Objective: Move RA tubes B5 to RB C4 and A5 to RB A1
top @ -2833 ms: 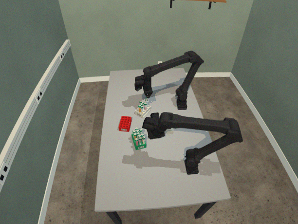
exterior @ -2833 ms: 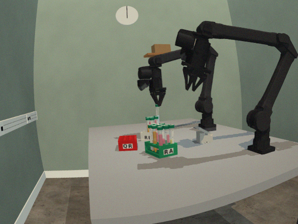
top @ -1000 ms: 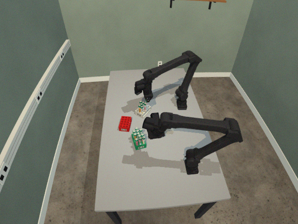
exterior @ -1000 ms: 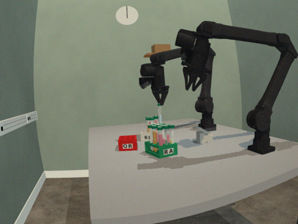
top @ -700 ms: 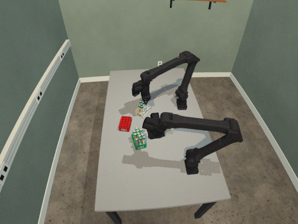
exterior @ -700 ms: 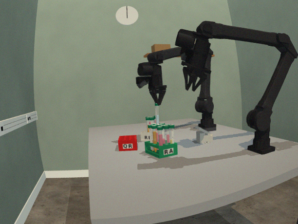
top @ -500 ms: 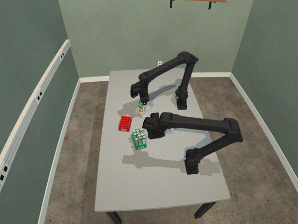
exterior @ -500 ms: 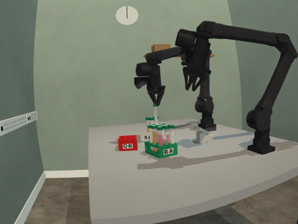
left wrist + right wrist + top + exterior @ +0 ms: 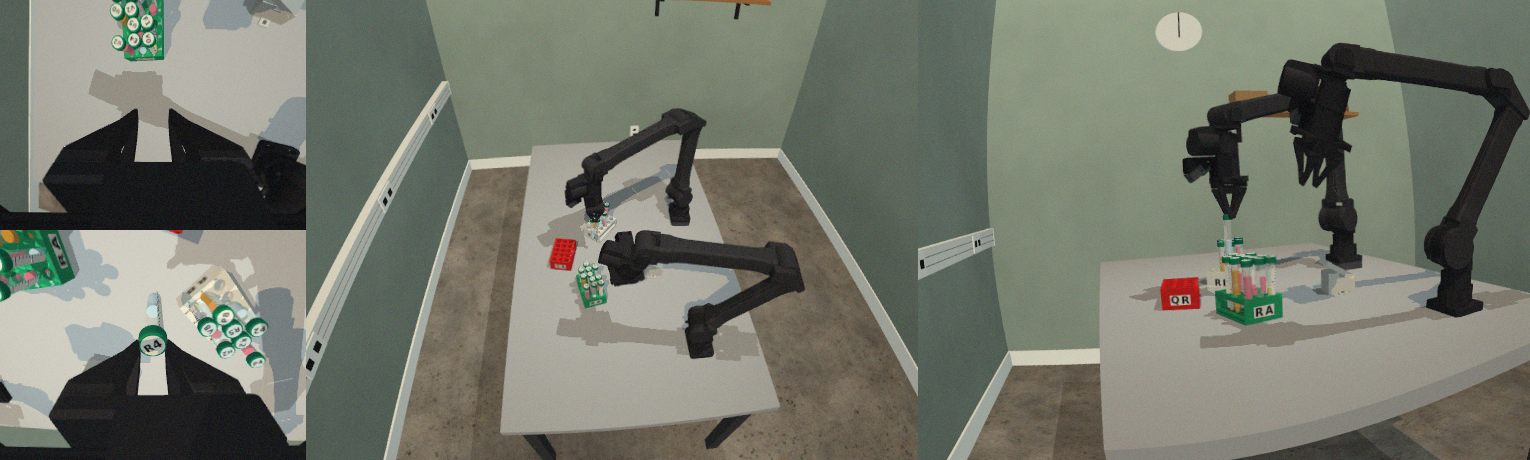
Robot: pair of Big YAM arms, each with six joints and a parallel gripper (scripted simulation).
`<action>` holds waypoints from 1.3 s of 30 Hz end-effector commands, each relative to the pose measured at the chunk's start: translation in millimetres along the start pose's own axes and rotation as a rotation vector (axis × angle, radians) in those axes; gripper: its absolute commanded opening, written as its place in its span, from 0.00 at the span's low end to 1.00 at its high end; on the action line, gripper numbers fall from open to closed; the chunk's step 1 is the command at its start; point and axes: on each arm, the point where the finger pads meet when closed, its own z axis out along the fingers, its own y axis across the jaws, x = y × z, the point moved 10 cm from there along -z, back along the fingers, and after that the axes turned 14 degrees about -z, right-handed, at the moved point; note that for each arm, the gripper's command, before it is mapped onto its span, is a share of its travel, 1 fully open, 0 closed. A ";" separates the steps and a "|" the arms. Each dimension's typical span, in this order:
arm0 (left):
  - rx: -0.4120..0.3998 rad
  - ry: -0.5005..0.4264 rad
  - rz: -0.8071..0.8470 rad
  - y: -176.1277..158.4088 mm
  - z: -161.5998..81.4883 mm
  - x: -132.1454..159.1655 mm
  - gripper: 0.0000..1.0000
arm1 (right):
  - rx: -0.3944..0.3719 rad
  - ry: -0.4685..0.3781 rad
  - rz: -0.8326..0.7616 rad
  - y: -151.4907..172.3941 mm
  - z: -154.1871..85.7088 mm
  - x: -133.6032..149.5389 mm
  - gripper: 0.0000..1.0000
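My right gripper (image 9: 1231, 217) (image 9: 152, 345) is shut on the green-capped tube R4 (image 9: 1227, 228) (image 9: 152, 332), which has pale blue contents. It holds the tube upright above the bench, near the white rack RB (image 9: 608, 233) (image 9: 1216, 282) (image 9: 191, 291); its lower end appears beside RB in the right wrist view. RB holds several capped tubes. The green rack RA (image 9: 595, 303) (image 9: 1263, 312) (image 9: 160, 30) (image 9: 61, 260) is level and holds several capped tubes. My left gripper (image 9: 1309, 185) (image 9: 153, 114) is partly open and empty, high above the table beside RA.
A red rack QR (image 9: 563, 254) (image 9: 1180, 294) stands beside RA and RB, towards the table's far long edge. A pale grey box (image 9: 1337, 281) (image 9: 269, 10), partly hidden in the top view, stands on the arms' side of the racks. The left arm's forearm passes over that area.
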 end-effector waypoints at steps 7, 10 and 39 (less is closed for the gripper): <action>-0.028 -0.022 0.012 3.7 -12.1 -8.2 0.30 | -0.004 -0.028 0.005 19.0 -14.6 -36.1 0.00; -0.028 -0.022 0.012 3.7 -12.1 -8.2 0.30 | -0.004 -0.028 0.005 23.6 -14.4 -44.9 0.00; -0.028 -0.022 0.012 3.7 -12.1 -8.2 0.30 | 0.002 -0.028 -0.512 40.5 -13.9 -75.3 0.00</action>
